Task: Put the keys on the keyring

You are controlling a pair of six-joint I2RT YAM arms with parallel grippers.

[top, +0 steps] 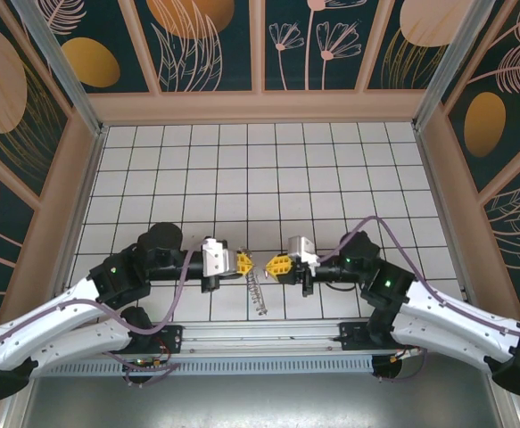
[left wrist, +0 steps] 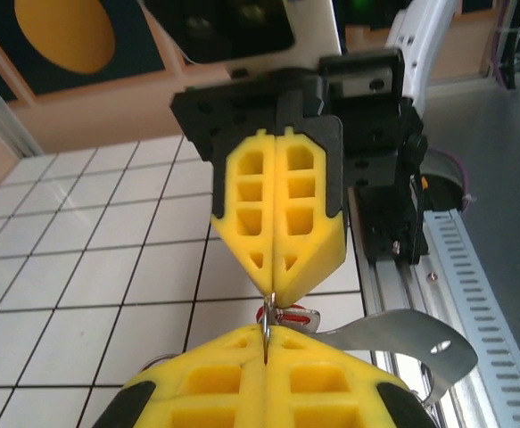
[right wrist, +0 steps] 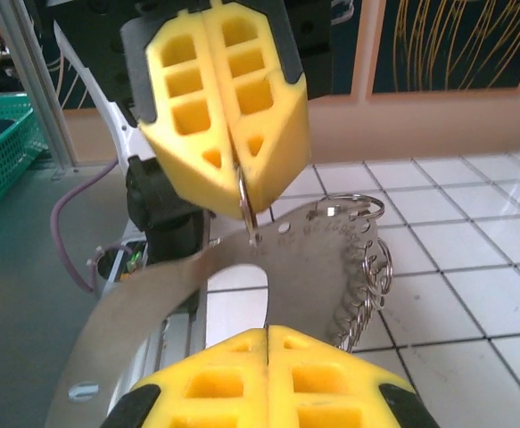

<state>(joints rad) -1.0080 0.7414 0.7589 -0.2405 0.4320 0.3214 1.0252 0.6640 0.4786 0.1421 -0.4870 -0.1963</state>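
Overhead, the left gripper (top: 244, 264) and right gripper (top: 276, 266) are meeting tip to tip above the tiled table (top: 242, 169), both clenched, the keyring (top: 258, 292) dangling beneath. From the left wrist, the left gripper is pinching a thin wire loop (left wrist: 266, 323), and the red key (left wrist: 291, 314) is sitting at the right gripper's tip. From the right wrist, that loop is touching the keyring's grey band; what the right gripper is clamping cannot be told.
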